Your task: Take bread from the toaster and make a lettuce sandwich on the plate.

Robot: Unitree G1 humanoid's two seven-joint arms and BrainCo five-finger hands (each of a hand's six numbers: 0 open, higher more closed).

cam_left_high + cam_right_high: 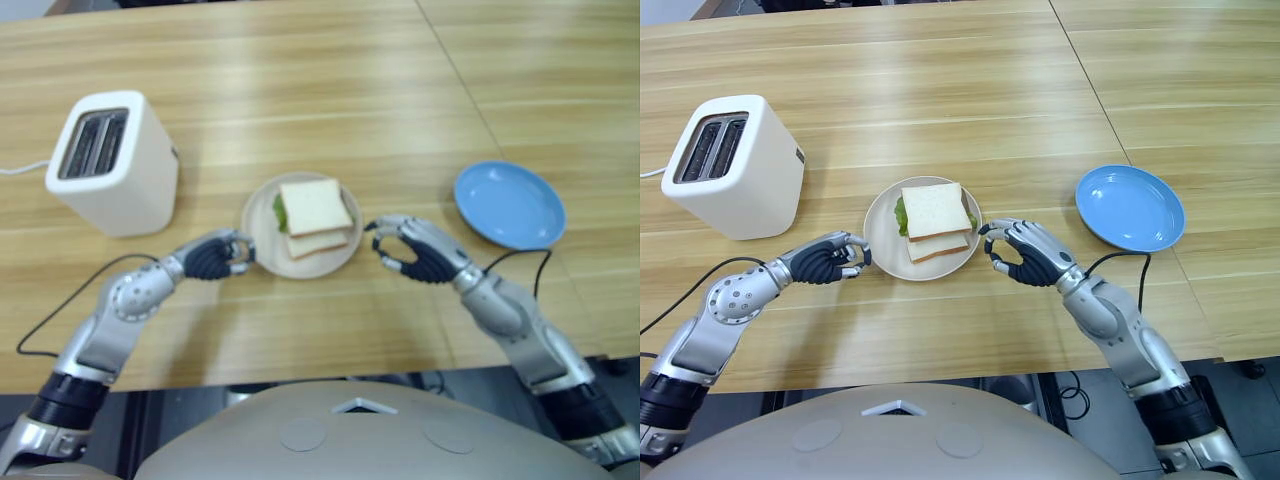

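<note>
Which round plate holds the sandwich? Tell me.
The cream round plate at the centre: it bears white bread slices with green lettuce. The blue round plate lies farther right.

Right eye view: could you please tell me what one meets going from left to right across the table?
toaster → left hand → beige plate bearing the sandwich → right hand → blue plate
</note>
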